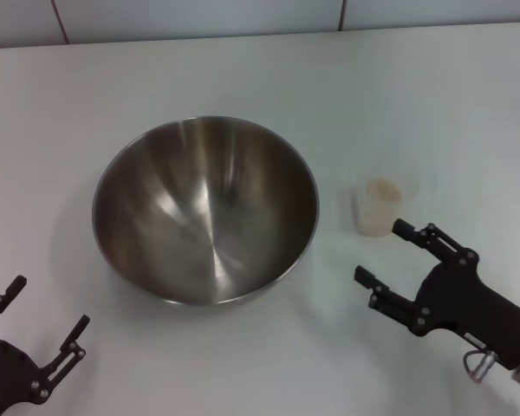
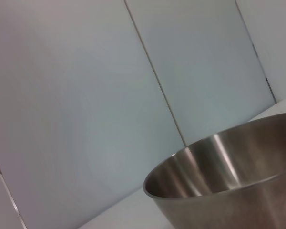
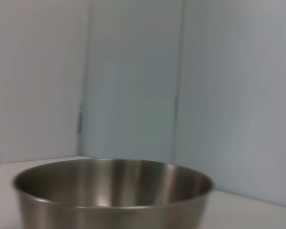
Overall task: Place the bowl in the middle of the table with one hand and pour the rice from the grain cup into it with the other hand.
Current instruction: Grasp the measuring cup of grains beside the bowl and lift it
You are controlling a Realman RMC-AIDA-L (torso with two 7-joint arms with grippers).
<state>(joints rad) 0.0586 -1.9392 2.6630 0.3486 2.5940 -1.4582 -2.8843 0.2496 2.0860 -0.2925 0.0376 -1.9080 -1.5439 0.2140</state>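
The steel bowl [image 1: 205, 210] stands on the white table [image 1: 433, 104], a little left of centre, with nothing inside. It also shows in the left wrist view [image 2: 229, 186] and in the right wrist view [image 3: 112, 193]. The small translucent grain cup [image 1: 384, 201] stands upright to the right of the bowl, with pale rice [image 1: 382, 190] in it. My right gripper [image 1: 381, 252] is open and empty, just in front of the cup and apart from it. My left gripper [image 1: 48, 303] is open and empty at the near left corner, apart from the bowl.
A pale panelled wall [image 1: 243, 16] runs along the table's far edge. The wall panels also fill the background of the wrist views [image 2: 86, 95].
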